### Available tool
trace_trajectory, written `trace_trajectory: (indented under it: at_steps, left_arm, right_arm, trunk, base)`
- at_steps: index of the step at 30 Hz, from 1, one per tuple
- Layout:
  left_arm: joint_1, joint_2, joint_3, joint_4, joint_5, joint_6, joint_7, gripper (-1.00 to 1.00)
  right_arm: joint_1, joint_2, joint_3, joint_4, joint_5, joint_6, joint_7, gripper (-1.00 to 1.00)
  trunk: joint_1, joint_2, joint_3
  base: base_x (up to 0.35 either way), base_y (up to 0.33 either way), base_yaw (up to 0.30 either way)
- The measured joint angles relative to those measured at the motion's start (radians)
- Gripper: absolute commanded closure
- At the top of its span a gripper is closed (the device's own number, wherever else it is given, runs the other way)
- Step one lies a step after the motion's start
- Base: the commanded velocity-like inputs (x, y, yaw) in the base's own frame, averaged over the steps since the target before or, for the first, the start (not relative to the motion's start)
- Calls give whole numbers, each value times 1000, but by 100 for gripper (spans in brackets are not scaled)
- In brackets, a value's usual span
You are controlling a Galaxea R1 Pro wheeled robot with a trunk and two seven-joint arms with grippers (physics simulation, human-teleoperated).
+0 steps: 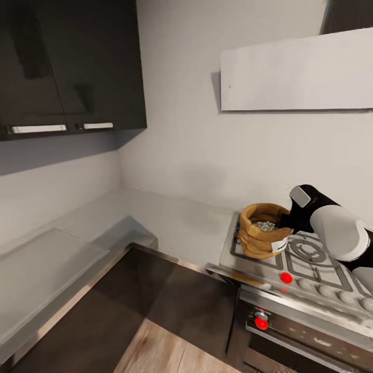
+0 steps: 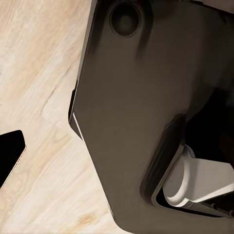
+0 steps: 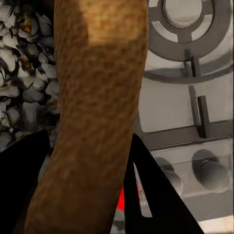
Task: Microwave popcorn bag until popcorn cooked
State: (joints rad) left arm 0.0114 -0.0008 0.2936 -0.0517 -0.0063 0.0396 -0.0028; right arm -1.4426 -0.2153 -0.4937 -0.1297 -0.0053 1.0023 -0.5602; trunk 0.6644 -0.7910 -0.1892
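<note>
Popcorn bag (image 1: 263, 230) stands at the near left corner of the gas hob (image 1: 311, 259), with the popcorn (image 1: 265, 226) inside it. The right gripper (image 3: 90, 195) has its jaws clamped on the bag's rolled rim, one inside, one outside. To lift well, I think it should rise straight and keep the bag upright. Whether the left gripper's jaws are apart I cannot tell.

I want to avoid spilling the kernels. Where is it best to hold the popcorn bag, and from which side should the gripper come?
Probably by the rolled rim of the popcorn bag, from above on the right arm's side. The bag stands upright and open on the hob, popcorn inside, and the right gripper already straddles that rim, one finger in, one out.
</note>
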Motion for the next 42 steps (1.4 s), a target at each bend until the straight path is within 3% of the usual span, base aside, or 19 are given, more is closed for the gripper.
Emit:
trace_trajectory:
  at_steps: [42]
  left_arm:
    - [0, 0, 0, 0, 0, 0, 0, -100]
  right_arm:
    - [0, 2, 1, 0, 1, 8, 0, 100]
  trunk:
    - [0, 0, 31]
  base:
    - [0, 0, -282]
